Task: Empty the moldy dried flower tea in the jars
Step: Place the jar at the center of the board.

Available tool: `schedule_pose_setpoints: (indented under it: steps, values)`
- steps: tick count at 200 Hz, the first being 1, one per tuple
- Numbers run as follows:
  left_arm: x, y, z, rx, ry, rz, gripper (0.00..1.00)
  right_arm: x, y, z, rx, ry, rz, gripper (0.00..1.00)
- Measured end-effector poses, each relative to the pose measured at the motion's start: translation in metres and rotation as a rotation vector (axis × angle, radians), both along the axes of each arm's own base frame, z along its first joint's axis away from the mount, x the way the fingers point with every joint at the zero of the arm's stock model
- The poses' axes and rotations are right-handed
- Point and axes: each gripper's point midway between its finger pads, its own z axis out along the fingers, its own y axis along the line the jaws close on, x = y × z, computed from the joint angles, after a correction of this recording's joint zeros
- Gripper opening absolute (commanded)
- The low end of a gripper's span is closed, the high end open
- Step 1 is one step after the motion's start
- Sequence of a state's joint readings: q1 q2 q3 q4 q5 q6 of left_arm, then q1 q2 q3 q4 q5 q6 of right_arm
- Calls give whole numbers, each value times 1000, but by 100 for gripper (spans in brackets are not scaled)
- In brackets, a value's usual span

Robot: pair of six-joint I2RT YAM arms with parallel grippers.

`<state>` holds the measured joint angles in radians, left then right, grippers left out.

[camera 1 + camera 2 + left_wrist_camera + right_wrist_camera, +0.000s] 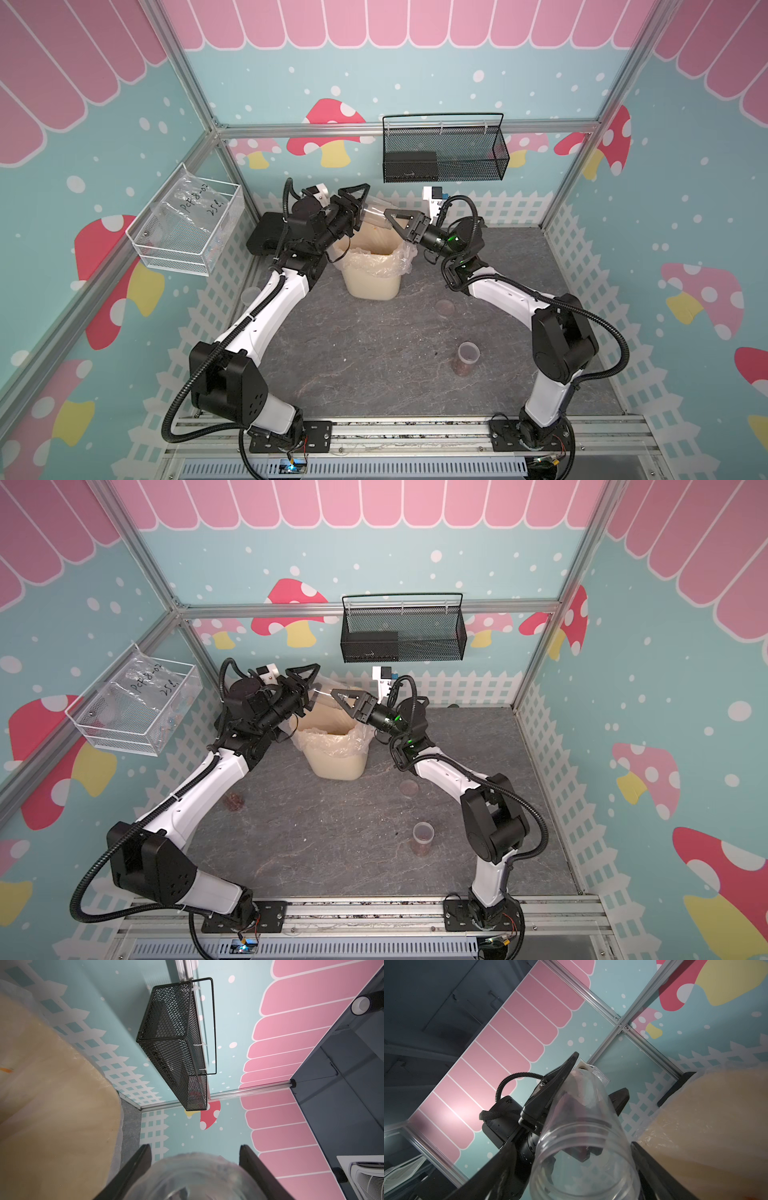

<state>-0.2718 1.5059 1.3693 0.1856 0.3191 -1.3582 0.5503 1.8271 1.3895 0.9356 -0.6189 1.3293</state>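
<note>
Left gripper (360,208) is clamping a jar (374,214), holding it tilted above the far bin (370,282); right gripper (395,226) is straddling its mouth, jaws wide apart. Another jar (468,353), holding tea (462,368), is standing near right.

I read both top views bright, evenly lit from above; only soft shadows on surface (374,374) below jaws. Wide-angle stretch toward edges. Wrist views dimmer. Jar (197,1180) between left jaws smeared, out of focus; waste bin (708,1126) beside right jaws soft. Pale glare on pink panel (452,1113) beyond right jaws.
</note>
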Motion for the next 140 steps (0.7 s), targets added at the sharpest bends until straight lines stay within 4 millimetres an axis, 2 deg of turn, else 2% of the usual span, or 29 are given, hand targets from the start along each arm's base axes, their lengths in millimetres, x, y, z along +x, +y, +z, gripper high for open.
schedule_pose_setpoints:
  steps: [46,109,124,140]
  values:
    - [-2,-6,-2,2,3,-17,0,7,13,-1,-8,7,13,70]
    - [-2,-6,-1,5,-7,-15,0,9,15,0,-13,2,13,49]
    - [-2,-6,-2,5,-8,-14,14,9,15,0,-15,3,12,46]
    - [-2,-5,-3,5,-10,-13,37,9,15,-1,-19,4,12,42]
